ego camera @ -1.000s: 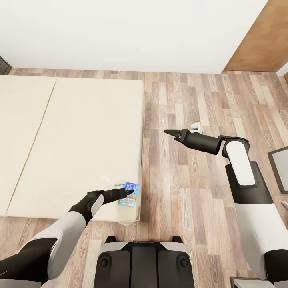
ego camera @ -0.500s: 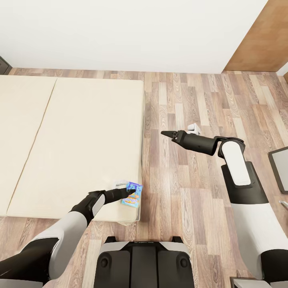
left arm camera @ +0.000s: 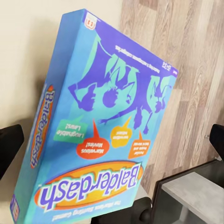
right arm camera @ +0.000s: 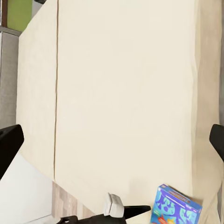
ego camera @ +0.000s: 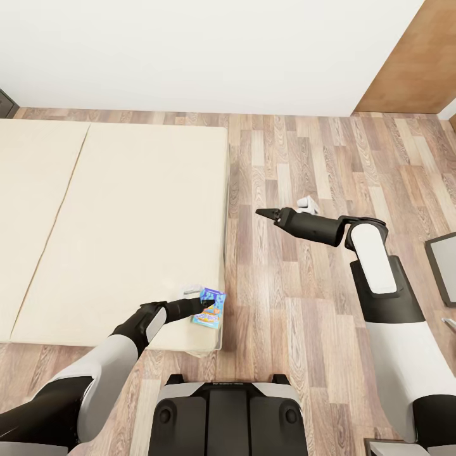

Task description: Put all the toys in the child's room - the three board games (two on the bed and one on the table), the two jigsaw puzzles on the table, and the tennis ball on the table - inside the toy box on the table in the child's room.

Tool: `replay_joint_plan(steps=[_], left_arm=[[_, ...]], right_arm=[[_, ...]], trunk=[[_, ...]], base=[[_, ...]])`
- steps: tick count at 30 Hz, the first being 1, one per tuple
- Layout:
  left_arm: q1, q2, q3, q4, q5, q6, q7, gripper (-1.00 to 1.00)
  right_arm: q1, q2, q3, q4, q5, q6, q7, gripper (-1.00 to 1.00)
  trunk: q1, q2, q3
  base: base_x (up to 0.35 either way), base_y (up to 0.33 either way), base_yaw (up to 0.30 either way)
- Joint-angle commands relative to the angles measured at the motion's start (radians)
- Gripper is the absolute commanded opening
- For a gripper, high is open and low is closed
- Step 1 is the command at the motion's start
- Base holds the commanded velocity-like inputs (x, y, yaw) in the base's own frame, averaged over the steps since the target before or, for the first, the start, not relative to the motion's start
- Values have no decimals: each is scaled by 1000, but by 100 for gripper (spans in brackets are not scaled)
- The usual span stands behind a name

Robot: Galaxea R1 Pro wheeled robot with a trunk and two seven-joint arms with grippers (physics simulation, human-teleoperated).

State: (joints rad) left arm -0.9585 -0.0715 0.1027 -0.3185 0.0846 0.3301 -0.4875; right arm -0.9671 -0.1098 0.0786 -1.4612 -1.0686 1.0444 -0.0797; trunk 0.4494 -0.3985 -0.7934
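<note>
Barely shifted teal-blue board game (ego camera: 209,307)

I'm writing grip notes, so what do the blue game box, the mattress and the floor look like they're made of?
The blue game box looks like glossy printed cardboard: sharp edges, printed artwork and lettering. The mattress looks like matte cream fabric or foam, plain with one seam. The floor looks like wood planks, with grain and staggered joints, though it could be laminate.
</note>
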Motion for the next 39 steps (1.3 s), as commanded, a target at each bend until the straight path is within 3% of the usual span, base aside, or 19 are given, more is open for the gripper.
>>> replay_joint_plan(steps=[1,39], left_arm=[[-1,-1,6,-1,7,10,-2,100],[0,-1,6,-1,7,10,-2,100]], right_arm=[[-1,-1,1,-1,-8,2,-9,100],[0,-1,1,-1,-8,3,-10,100]], trunk=[[1,-2,-1],[1,-2,-1]], base=[[0,0,0],[0,0,0]])
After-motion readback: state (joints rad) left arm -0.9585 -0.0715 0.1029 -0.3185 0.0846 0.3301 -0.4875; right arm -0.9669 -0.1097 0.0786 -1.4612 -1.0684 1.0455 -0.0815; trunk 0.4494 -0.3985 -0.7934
